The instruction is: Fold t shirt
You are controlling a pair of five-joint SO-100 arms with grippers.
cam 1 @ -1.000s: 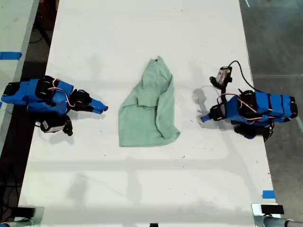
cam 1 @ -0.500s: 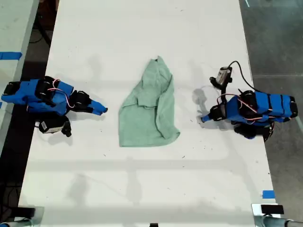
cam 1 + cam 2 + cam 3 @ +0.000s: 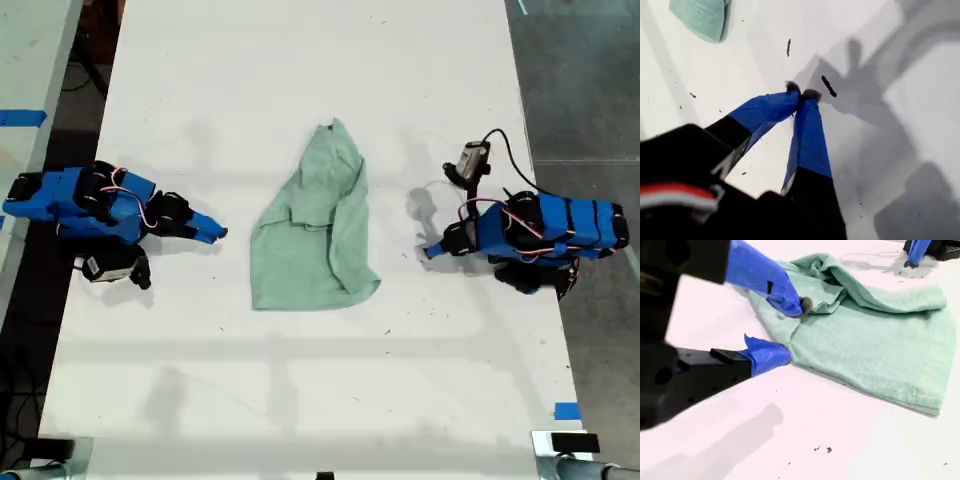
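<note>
T shirt (image 3: pixel 315 240) lies rumpled — perhaps half-folded.

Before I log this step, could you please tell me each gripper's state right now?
My first gripper: shut, holding nothing.
My second gripper: open, empty, near the t shirt.

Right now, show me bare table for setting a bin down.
The table is bare in broad bands along the exterior view's top and bottom edges, clear of the t shirt. The middle is crowded: my second gripper sits close to the shirt, my first gripper slightly farther off.
</note>
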